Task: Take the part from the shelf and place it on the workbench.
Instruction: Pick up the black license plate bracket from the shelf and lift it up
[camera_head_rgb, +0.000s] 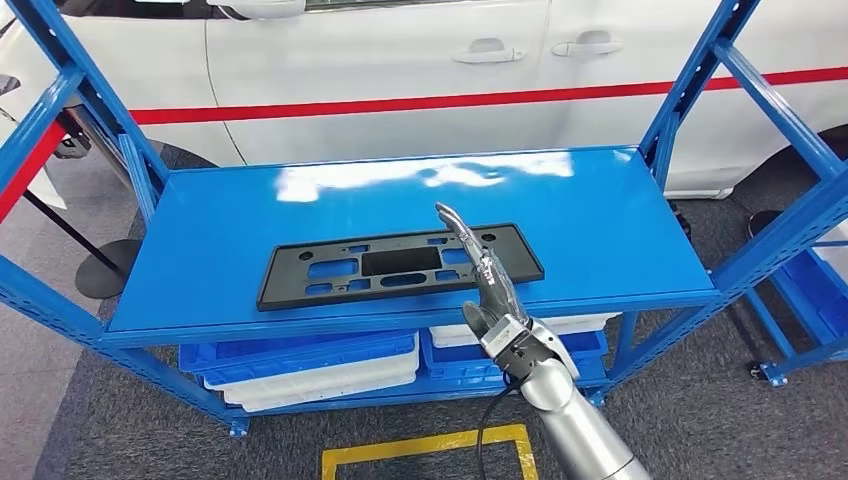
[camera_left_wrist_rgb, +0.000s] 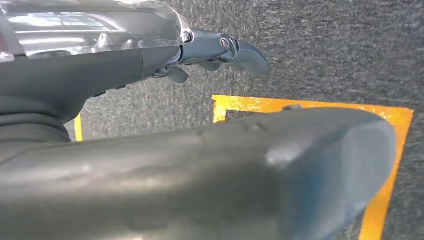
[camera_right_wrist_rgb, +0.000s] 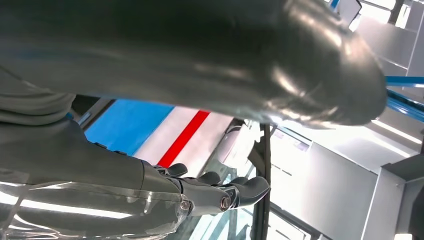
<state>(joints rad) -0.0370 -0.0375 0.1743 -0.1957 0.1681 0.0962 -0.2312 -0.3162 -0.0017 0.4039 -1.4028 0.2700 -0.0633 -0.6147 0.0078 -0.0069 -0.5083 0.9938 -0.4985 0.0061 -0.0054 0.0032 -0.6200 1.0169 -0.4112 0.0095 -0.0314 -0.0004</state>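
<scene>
Across the middle of the head view lies the blue shelf (camera_head_rgb: 250, 215), its top board glossy with reflections, and on it, lower centre of the frame, rests the part (camera_head_rgb: 330, 268): a long, flat black plastic plate with rectangular and slotted cut-outs. It lies flat on the board, its long side roughly parallel to the front edge and tilted slightly up towards the right.

From the bottom right of centre the silver right arm rises, and the right hand (camera_head_rgb: 487, 285) stretches forward over the right end of the part. Its fingers (camera_head_rgb: 455, 222) are extended nearly straight and held close together, pointing towards the upper left, and nothing is held in them. Whether the hand touches the plate or only hovers above it is hard to tell from this angle. In the right wrist view the same fingers (camera_right_wrist_rgb: 235, 192) appear straight, with nothing between them and the thick thumb.

In the left wrist view the left hand (camera_left_wrist_rgb: 220, 50) points over dark grey carpet (camera_left_wrist_rgb: 325, 50) and a yellow floor marking (camera_left_wrist_rgb: 395, 150); its fingers look loosely extended and hold nothing.

Below the top board, blue and white bins (camera_head_rgb: 310, 365) are stacked on a lower level. Along the upper part of the head view stands a white car (camera_head_rgb: 400, 60) with a red stripe.
</scene>
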